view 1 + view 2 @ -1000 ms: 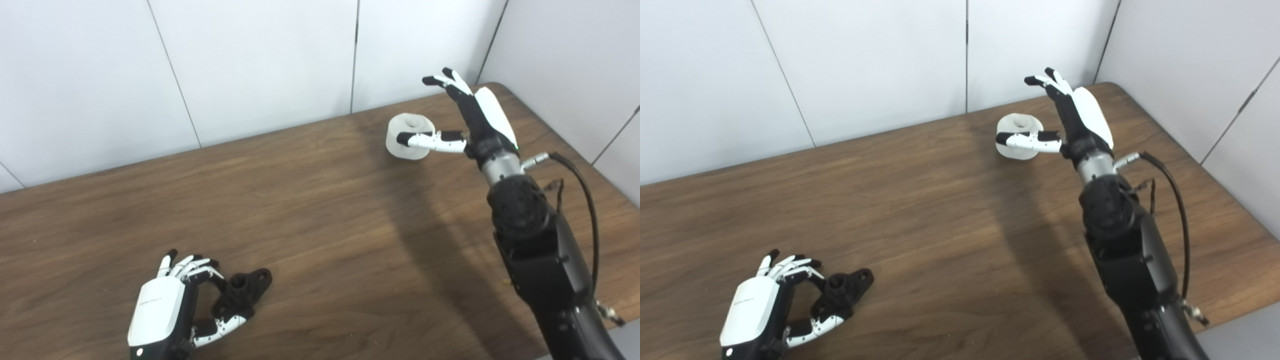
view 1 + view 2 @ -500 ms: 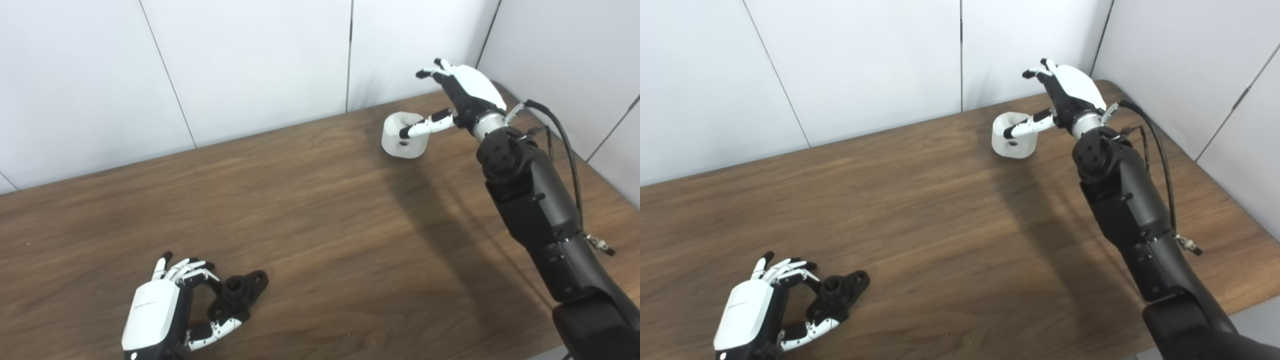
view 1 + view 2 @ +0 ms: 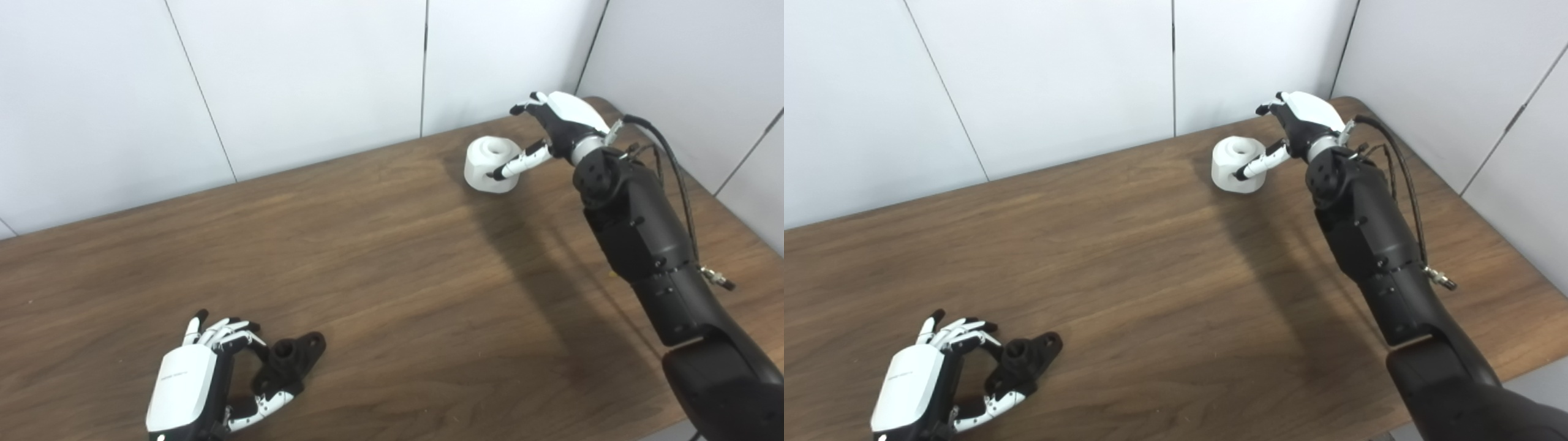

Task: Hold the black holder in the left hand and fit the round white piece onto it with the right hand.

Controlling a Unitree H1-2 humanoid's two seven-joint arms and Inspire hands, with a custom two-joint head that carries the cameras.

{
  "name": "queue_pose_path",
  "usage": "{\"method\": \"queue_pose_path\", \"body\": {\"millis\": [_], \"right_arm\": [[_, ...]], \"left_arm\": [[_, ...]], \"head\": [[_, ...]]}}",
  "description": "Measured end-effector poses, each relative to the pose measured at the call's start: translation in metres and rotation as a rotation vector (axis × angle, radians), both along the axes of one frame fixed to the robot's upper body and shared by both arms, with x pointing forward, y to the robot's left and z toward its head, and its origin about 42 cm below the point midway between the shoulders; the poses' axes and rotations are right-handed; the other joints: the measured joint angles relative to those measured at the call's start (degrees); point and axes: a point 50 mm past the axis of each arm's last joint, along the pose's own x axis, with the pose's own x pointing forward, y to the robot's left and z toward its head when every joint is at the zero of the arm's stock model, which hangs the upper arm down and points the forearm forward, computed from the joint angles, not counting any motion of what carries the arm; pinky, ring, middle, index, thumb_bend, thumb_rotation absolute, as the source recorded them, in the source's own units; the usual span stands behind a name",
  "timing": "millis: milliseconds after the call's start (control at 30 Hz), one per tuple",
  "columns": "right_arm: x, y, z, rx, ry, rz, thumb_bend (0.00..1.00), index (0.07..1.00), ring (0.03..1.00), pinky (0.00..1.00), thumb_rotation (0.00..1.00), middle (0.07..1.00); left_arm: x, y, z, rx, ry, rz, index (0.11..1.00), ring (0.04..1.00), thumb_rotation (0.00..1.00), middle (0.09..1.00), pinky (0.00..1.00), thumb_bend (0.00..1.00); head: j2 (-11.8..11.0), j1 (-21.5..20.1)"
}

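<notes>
A: Where's the black holder (image 3: 288, 362) sitting?

B: Lying on the wooden table (image 3: 380, 269), near-left corner. The left hand (image 3: 202, 380) is cupping it: fingers (image 3: 223, 327) curling over the far side, thumb (image 3: 260, 409) coming in under the near end. Fingers and thumb are closing on it from both sides, gripping it. The holder is resting flat on the wood, not lifted.

A: And the round white piece (image 3: 1236, 164)?

B: Sitting far right on the table, close to the back wall (image 3: 294, 79), well apart from the holder. Bore is facing up.

A: Right hand (image 3: 1295, 125)?

B: Reaching over it from the right. Thumb is lying across the near-right side of the piece, touching it or just in front of it. Fingers are arching above and behind it, spread apart, so it's not clamped on anything. The piece is resting on the table.

A: Anything else?

B: A cable (image 3: 667, 165) is looping off the right wrist.
</notes>
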Motion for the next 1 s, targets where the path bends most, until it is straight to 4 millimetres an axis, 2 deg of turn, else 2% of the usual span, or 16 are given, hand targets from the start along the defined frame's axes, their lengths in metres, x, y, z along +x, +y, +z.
{"method": "queue_pose_path", "body": {"millis": [400,633,1000], "right_arm": [[0.006,-0.005,-0.007,-0.010,-0.026,-0.038,0.91,0.783,1.000,1.00,0.34,1.000],[0.007,-0.003,-0.010,0.004,-0.025,-0.030,0.94,0.754,1.000,1.00,0.34,1.000],[0.009,-0.002,-0.017,0.009,-0.001,-0.021,0.92,0.751,1.000,1.00,0.32,1.000]], "left_arm": [[0.001,0.001,-0.001,0.000,0.004,0.005,0.484,0.850,0.05,0.758,1.00,0.52],[0.001,0.000,-0.001,0.000,0.003,0.005,0.484,0.853,0.05,0.757,1.00,0.52],[0.001,0.000,-0.001,0.003,0.003,0.006,0.484,0.855,0.05,0.759,1.00,0.52]], "head": [[0.09,0.26],[0.09,0.53],[0.17,1.05]]}}
